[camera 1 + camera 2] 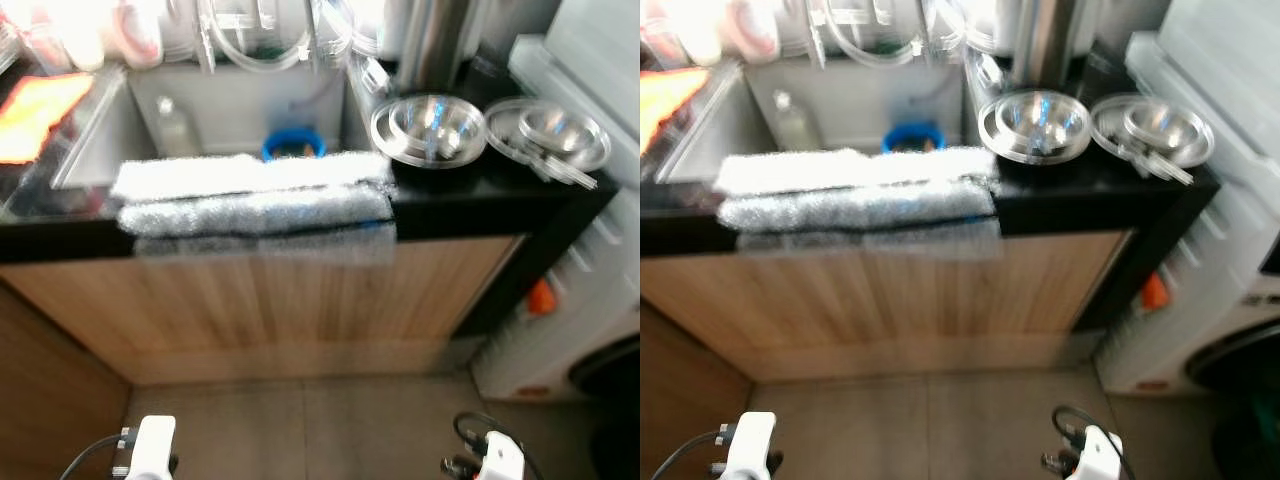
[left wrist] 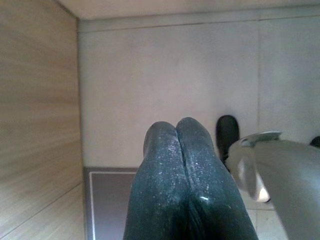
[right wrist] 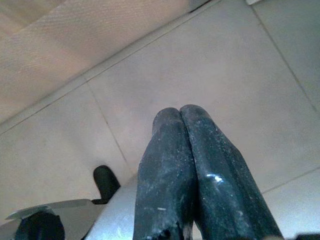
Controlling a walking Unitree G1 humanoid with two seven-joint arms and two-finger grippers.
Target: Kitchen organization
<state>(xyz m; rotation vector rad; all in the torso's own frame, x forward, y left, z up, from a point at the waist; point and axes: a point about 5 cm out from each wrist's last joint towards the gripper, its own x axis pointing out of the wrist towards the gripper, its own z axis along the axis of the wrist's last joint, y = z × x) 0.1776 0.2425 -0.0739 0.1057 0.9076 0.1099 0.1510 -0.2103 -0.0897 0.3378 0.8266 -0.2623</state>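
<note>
A black kitchen counter (image 1: 480, 205) with a steel sink (image 1: 230, 110) stands before me. Two nested steel bowls (image 1: 430, 125) rest on the counter right of the sink, and more steel bowls and lids (image 1: 548, 135) lie further right. A blue cup (image 1: 293, 145) and a clear bottle (image 1: 172, 125) stand inside the sink. A sheet of bubble wrap (image 1: 250, 200) hangs over the sink's front edge. Both arms hang low over the tiled floor. My left gripper (image 2: 177, 125) is shut with nothing in it, and so is my right gripper (image 3: 179, 111).
A white washing machine (image 1: 590, 300) stands right of the counter, with an orange item (image 1: 541, 296) in the gap. An orange object (image 1: 35, 110) lies left of the sink. Taps (image 1: 270, 35), hoses and bottles crowd the back. Wooden cabinet fronts (image 1: 270, 300) face me.
</note>
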